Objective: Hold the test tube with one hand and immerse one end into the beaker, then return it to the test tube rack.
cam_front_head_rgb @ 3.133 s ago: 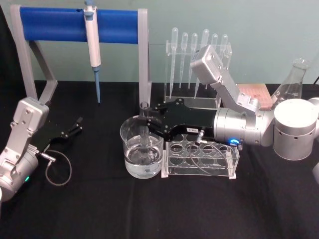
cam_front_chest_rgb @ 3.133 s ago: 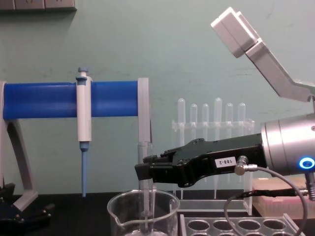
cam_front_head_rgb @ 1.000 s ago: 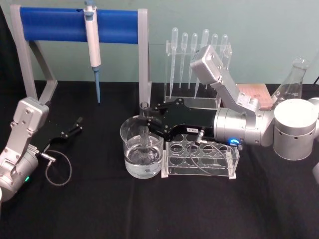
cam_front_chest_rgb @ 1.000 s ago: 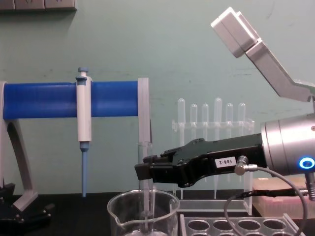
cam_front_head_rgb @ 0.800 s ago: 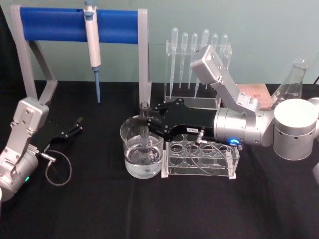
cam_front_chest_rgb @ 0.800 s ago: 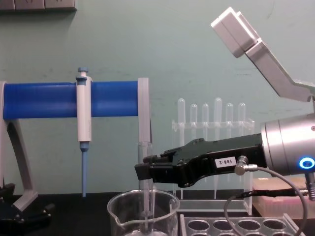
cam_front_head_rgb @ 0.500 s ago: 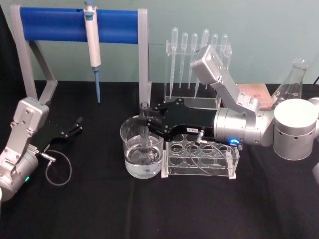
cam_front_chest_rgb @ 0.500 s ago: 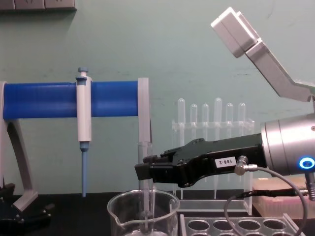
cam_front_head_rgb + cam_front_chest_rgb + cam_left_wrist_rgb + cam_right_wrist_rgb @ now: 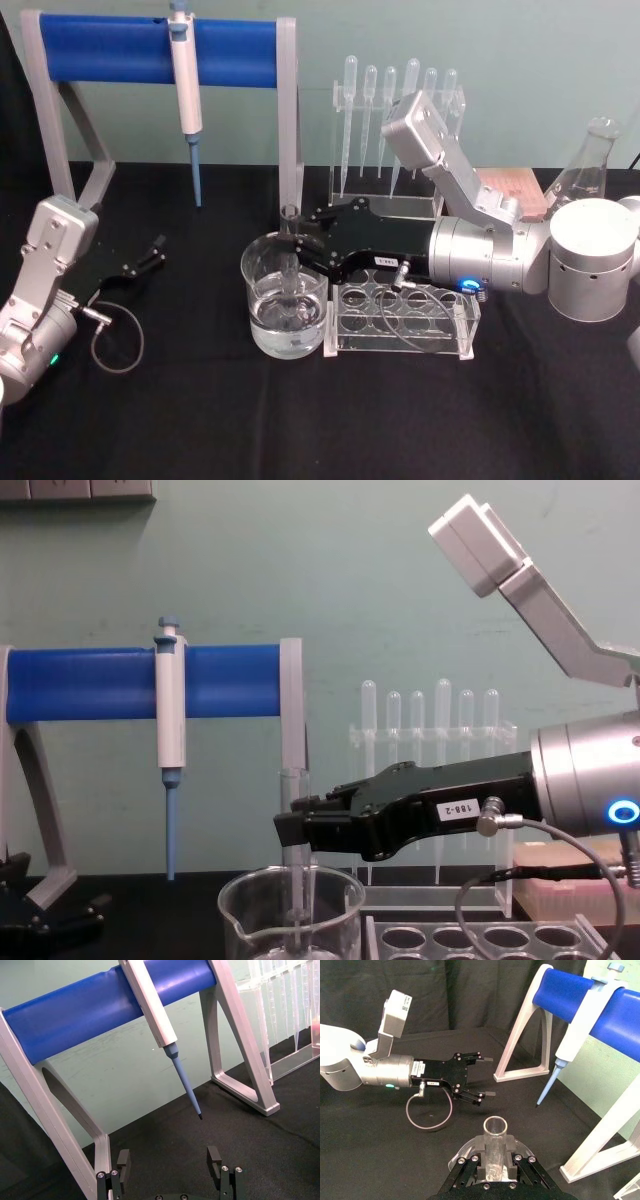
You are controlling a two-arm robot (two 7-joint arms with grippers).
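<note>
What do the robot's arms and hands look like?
The right hand, above the beaker, and left hand, parked at left, are black two-finger grippers on silver cylindrical wrists with looped grey cables. The right carries a white label and blue ring light.

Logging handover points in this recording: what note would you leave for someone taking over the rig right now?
Right gripper: shut on the test tube, holding it upright with its lower end inside the beaker, apparently in the water.
Left gripper: open and idle, low over the table on the left.
Test tube rack: on the table just right of the beaker.
Done: tube picked up and dipped.
Left: lift the tube out, set it into a rack hole, release.
</note>
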